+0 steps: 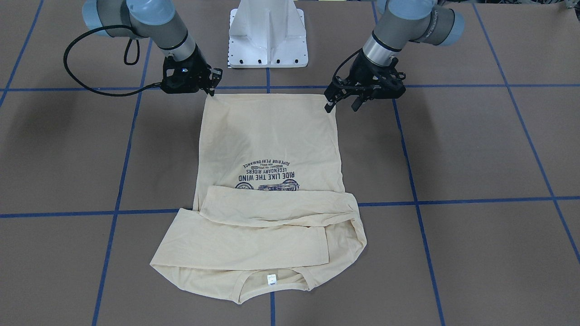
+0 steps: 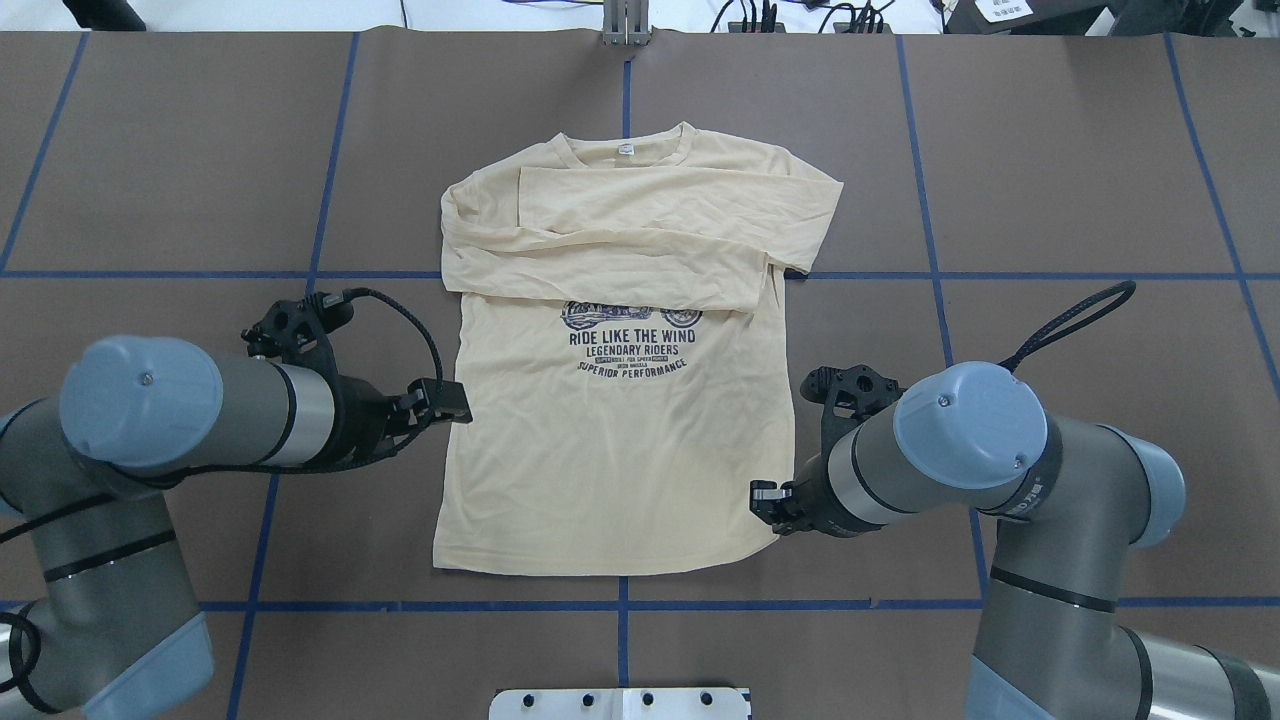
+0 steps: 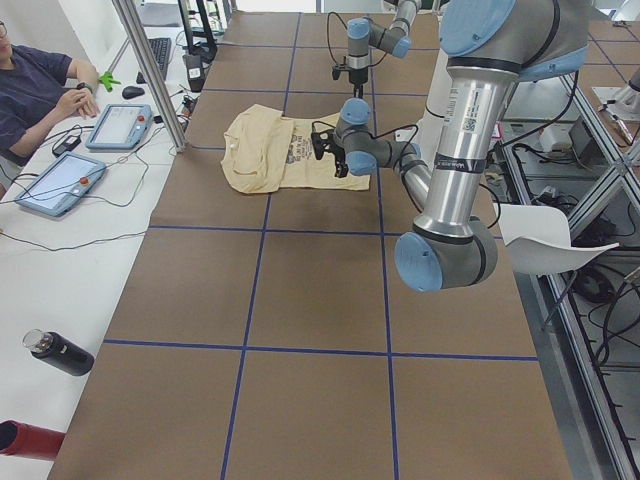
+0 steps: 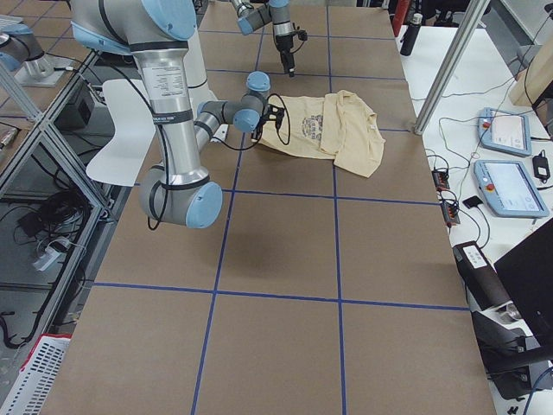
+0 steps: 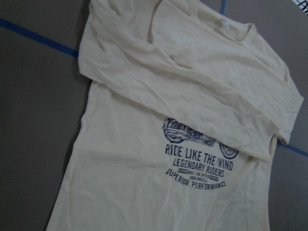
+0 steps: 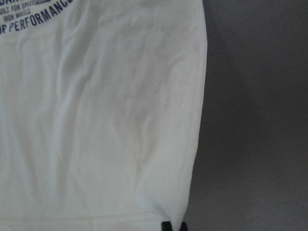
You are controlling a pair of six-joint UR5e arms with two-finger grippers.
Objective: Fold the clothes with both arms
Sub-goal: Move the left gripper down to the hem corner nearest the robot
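Containers: I see a black bottle (image 3: 60, 353) and a red bottle (image 3: 25, 440) lying at the lower left of the left-side view. A white slatted basket (image 4: 34, 380) sits in the lower-left corner of the right-side view. I cannot tell what any of them holds.
Around: the brown table (image 2: 1050, 150) is gridded with blue tape lines (image 2: 930, 240). The white pedestal base (image 1: 268, 40) stands top centre in the front view. Two teach pendants (image 3: 118, 125) lie at the upper left of the left-side view, with a seated person (image 3: 35, 85) beside them.
In the way: both sleeves (image 2: 650, 230) are folded across the chest and cover the top of the navy print (image 2: 632, 345).
Shirt: the cream shirt (image 2: 610, 450) lies flat, print up, in the centre of the overhead view. Its neck label (image 2: 625, 149) is toward the top and its hem toward the bottom.
Left gripper (image 1: 342, 106): spread apart and holding nothing. In the front view it sits at the hem corner on the right — its wrist camera looks down on most of the shirt.
Right gripper (image 1: 214, 85): at the other hem corner, on the left of the front view. Its wrist view shows dark fingertips (image 6: 166, 226) right at the hem — they pinch the cloth.
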